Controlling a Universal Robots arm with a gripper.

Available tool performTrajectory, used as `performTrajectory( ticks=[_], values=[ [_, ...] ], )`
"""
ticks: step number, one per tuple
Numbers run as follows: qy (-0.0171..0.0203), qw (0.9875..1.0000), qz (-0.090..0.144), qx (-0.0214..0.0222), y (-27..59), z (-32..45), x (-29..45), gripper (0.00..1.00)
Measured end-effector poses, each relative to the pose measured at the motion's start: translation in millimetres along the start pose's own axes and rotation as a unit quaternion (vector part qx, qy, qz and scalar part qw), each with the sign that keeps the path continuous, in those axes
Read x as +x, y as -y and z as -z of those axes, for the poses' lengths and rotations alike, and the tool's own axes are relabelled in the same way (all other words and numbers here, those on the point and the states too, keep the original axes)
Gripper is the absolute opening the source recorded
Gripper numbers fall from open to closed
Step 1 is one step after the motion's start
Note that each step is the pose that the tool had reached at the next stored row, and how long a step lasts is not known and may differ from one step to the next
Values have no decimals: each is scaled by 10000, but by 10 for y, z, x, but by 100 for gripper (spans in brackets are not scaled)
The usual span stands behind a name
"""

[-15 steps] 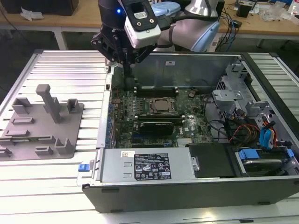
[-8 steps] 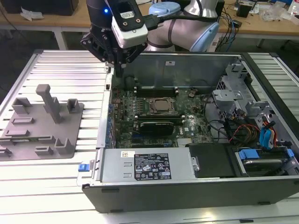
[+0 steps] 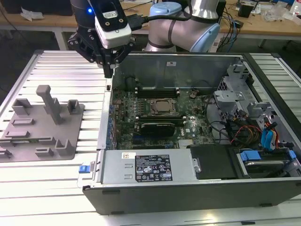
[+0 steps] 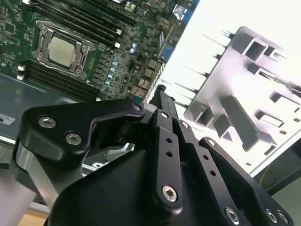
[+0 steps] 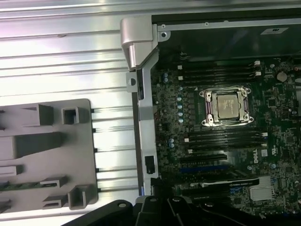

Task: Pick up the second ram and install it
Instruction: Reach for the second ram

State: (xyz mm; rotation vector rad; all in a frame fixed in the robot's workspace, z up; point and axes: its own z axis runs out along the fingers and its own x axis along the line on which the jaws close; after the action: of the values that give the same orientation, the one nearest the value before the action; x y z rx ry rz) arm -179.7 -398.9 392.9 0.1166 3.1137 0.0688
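I logged the gripper [image 3: 109, 70] pressed together, empty, above the case wall [image 3: 107, 110], since the second ram [image 5: 28, 186] seemingly lay slotted in the grey tray [image 5: 70, 141].

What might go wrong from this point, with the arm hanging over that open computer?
1. The gripper hangs close to the case's metal side wall; lowering slightly off line, it might strike that edge.
2. The memory slots lie tight beside the bare processor, so a stray approach might scrape the board's small parts.
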Motion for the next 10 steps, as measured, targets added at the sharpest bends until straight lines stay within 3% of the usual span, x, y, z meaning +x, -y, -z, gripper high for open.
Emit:
performTrajectory(
  ticks=[10],
  values=[
    [0,10000,0,0,19,7,257,8]
  ],
)
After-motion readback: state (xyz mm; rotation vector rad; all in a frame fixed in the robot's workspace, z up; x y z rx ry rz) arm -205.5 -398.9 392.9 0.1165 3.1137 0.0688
